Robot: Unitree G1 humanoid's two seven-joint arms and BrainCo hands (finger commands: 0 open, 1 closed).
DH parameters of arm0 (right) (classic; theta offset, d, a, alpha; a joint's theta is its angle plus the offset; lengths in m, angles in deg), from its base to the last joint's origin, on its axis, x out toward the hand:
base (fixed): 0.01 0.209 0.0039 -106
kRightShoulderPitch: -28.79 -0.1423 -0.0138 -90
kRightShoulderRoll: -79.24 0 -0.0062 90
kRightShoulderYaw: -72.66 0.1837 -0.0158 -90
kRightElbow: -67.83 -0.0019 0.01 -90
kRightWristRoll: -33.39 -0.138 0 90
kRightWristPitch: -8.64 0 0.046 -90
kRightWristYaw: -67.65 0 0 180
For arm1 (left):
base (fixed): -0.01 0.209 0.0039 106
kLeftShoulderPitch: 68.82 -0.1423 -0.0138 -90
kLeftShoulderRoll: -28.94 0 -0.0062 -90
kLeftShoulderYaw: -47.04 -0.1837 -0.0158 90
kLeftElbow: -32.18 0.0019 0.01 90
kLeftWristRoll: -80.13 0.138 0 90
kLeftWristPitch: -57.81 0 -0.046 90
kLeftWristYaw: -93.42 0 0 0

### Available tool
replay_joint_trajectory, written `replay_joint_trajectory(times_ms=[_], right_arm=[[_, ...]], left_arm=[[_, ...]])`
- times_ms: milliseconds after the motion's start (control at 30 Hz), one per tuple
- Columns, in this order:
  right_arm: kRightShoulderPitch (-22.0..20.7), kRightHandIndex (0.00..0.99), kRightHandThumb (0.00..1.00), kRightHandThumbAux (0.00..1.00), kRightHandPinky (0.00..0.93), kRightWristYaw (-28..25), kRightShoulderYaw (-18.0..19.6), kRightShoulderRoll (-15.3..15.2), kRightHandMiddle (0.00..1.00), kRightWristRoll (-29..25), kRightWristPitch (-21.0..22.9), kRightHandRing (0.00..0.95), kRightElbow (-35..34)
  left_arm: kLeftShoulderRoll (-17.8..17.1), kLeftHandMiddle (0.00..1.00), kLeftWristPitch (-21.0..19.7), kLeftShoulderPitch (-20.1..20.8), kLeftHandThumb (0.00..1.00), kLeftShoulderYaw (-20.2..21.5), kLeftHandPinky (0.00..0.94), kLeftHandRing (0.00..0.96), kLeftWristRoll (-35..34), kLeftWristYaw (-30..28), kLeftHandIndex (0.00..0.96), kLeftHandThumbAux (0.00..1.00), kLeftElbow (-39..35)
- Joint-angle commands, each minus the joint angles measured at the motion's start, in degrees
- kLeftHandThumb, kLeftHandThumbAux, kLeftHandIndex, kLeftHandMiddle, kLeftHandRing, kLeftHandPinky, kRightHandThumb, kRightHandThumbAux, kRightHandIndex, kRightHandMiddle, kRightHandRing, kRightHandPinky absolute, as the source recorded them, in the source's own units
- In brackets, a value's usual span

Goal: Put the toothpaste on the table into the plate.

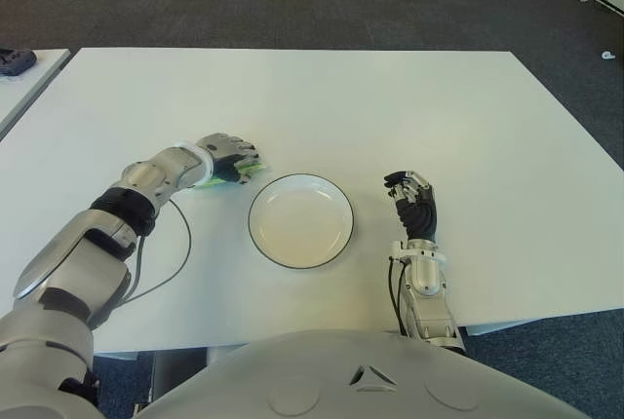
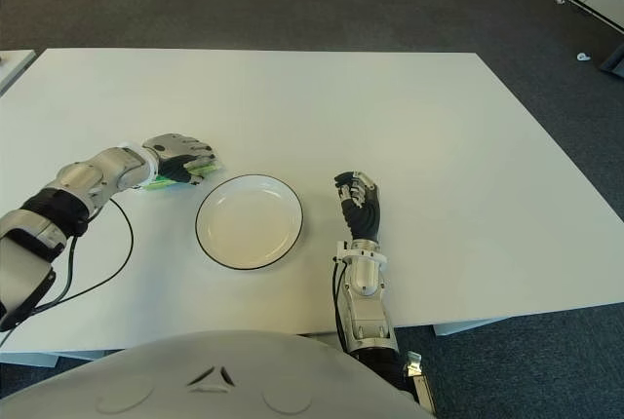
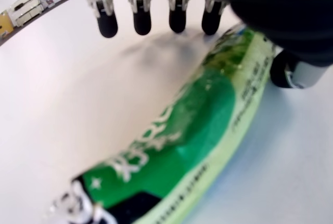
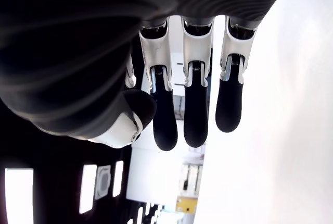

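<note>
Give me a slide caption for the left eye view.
Left hand over the green toothpaste beside an empty plate; right hand idle on the plate's other side.

right hand [image 4: 171, 104] fingers [image 4: 195, 114] relaxed, holding nothing.

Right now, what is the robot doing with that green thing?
The robot's left hand is over the green toothpaste tube, which lies on the white table just left of the empty plate. Its fingers hang open above the tube, not closed on it yet. The right hand shows idle, right of the plate.
</note>
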Motion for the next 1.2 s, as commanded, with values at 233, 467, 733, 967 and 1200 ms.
replay_joint_trajectory(times_ms=[233, 467, 733, 967, 1200], right_arm=[[0.68, 0.427, 0.702, 0.733, 0.436, -0.31, 0.09, 0.14, 0.454, -0.43, 0.49, 0.431, -0.94], [0.93, 0.426, 0.702, 0.733, 0.427, -0.28, 0.10, 0.16, 0.447, -0.10, 2.09, 0.421, -1.83], [1.05, 0.426, 0.701, 0.733, 0.442, -0.31, 0.07, 0.17, 0.451, -0.15, 2.39, 0.426, -2.17], [0.94, 0.426, 0.702, 0.733, 0.448, -0.35, 0.11, 0.15, 0.453, -0.23, 2.45, 0.429, -2.08], [0.77, 0.426, 0.702, 0.733, 0.447, -0.30, 0.26, 0.12, 0.456, -0.27, 2.47, 0.431, -2.05]], left_arm=[[5.74, 0.042, -4.20, -3.66, 0.469, -3.39, 0.108, 0.044, -0.57, 1.52, 0.000, 0.295, 18.01], [6.99, 0.062, -5.39, -2.95, 0.527, -2.08, 0.128, 0.052, -4.21, 2.07, 0.000, 0.303, 21.22], [6.56, 0.080, -4.88, -2.63, 0.558, -2.16, 0.127, 0.065, -6.46, 3.44, 0.001, 0.306, 22.28], [6.20, 0.144, -4.58, -2.54, 0.603, -1.71, 0.212, 0.132, -7.95, 3.88, 0.133, 0.338, 22.21], [4.22, 0.437, -4.73, -3.02, 0.693, 0.76, 0.494, 0.450, -12.21, 0.67, 0.339, 0.374, 17.49]])
